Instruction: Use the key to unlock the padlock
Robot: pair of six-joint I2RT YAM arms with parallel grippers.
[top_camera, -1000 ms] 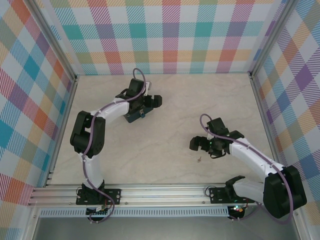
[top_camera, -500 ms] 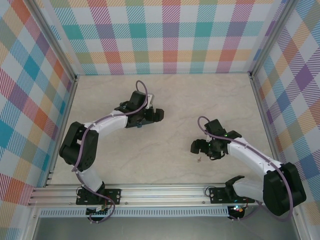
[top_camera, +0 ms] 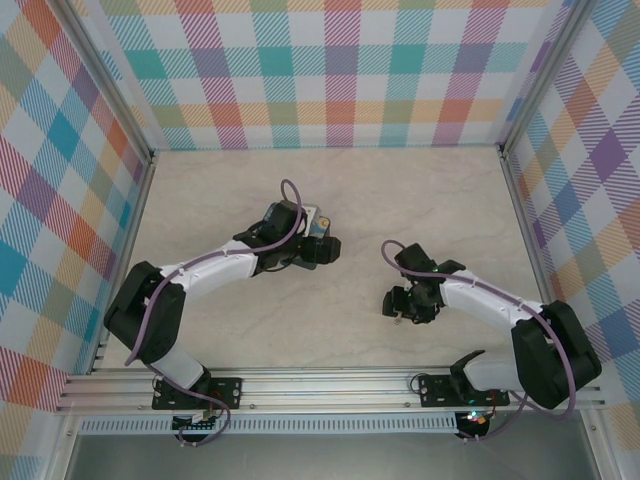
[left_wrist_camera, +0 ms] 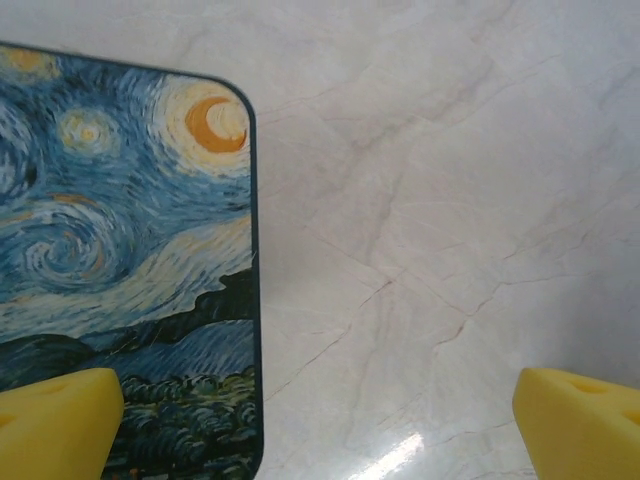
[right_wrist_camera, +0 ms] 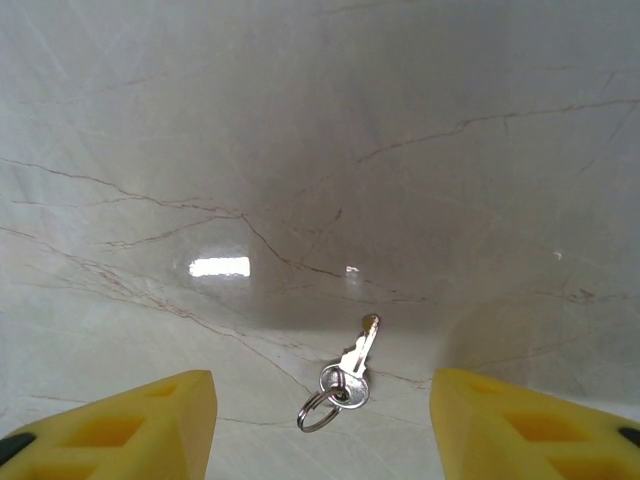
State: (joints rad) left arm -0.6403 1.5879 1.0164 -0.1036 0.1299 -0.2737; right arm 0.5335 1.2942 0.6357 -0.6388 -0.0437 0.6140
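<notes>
The key [right_wrist_camera: 357,358] is lying on the tabletop [right_wrist_camera: 300,150], right of middle toward the near edge, its blade pointing away from the right claw [right_wrist_camera: 320,400] and its ring nearest it. That claw's jaws are standing apart, flanking the key without touching it. The left claw [left_wrist_camera: 320,425] is gaping wide over the edge of the painted box [left_wrist_camera: 120,250].

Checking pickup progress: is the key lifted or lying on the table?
Lying flat: the key rests on the table between the right tool's fingers.

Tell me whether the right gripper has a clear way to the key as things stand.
Probably yes. The key lies flat on the table between the yellow fingers of the right gripper, which stand apart on either side without touching it. Nothing lies in between, though its thinness may make pinching fiddly.
</notes>
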